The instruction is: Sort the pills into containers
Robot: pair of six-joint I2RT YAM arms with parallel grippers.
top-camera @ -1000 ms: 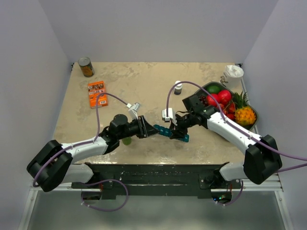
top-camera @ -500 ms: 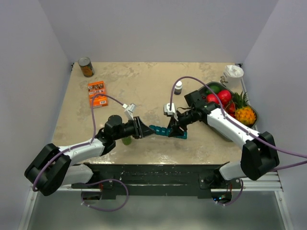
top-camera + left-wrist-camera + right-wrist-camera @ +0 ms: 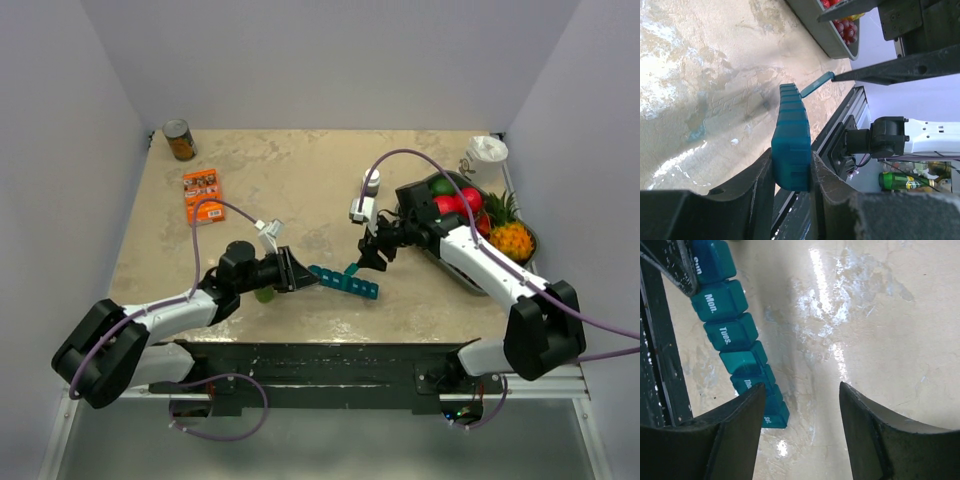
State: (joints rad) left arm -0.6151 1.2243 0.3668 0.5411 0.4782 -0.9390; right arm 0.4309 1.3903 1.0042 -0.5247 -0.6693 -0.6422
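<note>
The teal pill organiser (image 3: 340, 282) lies near the table's front middle, just right of the left arm. My left gripper (image 3: 296, 272) is shut on its left end; in the left wrist view the strip (image 3: 790, 115) runs away from the gripper (image 3: 791, 161). One lid (image 3: 817, 84) near the middle stands open. My right gripper (image 3: 373, 252) is open and empty, just beyond the strip's right end. In the right wrist view the strip (image 3: 735, 335) lies to the left of the open gripper (image 3: 800, 387), with day labels showing. I cannot make out any pills.
A small dark bottle with a white cap (image 3: 371, 183) stands behind the right gripper. A grey fruit tray (image 3: 473, 270) is at the right, with a white container (image 3: 487, 158) behind it. An orange box (image 3: 202, 195) and a tin can (image 3: 180, 140) are at the far left. A green object (image 3: 264, 293) lies under the left arm.
My right gripper has come off the organiser's right end and drawn back toward the far side. The left gripper has kept hold and shifted the strip slightly left. One lid now stands open.
</note>
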